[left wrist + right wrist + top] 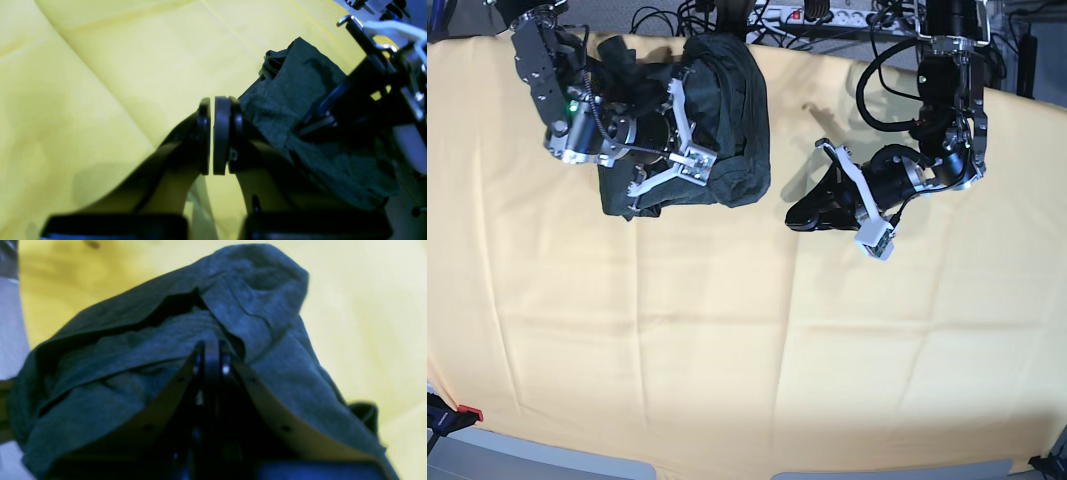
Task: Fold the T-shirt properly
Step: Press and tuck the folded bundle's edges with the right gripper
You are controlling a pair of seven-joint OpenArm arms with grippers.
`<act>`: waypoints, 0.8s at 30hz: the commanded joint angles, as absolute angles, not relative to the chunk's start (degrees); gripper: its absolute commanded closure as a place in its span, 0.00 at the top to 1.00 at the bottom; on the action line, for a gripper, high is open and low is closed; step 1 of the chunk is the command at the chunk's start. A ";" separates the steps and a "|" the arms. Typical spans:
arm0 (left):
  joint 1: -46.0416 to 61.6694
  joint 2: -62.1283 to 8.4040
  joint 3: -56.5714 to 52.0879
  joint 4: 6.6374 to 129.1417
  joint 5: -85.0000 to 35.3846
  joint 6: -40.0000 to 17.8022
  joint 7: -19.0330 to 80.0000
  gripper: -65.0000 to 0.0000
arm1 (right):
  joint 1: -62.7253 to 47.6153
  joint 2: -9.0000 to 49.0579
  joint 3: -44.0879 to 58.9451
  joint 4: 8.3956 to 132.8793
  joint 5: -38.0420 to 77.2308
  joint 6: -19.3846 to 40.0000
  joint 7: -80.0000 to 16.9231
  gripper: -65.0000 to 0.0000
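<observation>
A dark charcoal T-shirt (727,110) lies bunched in a thick, uneven bundle near the far edge of the table, toward its far-left corner in the base view, on a pale yellow tablecloth (727,340). The right gripper (211,355) is in the air above the bundle with its jaws pressed together; folds of cloth lie below the tips, but no fabric shows between them. The left gripper (211,133) hovers over bare cloth just beside the bundle, its pads (221,133) all but touching and holding nothing. The risk from here appears to be the bundle itself: layers are rumpled rather than squared, so a push from the closed right gripper could drag the stack askew or pull the tablecloth into wrinkles.
</observation>
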State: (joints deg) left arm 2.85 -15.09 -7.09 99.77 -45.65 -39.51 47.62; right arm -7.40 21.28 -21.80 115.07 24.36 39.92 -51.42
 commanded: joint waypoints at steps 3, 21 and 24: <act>1.89 -15.25 -7.27 100.86 -47.07 -40.00 46.33 0.07 | -5.69 21.23 -24.84 115.90 21.37 39.20 -45.67 0.00; 1.54 -16.69 -7.31 100.86 -47.07 -40.00 46.30 0.07 | 0.47 19.07 -26.89 117.03 12.78 29.80 -55.42 0.00; 1.58 -16.69 -7.31 100.86 -47.05 -40.00 46.30 0.07 | 0.23 19.09 -26.89 117.03 12.64 30.74 -57.71 0.00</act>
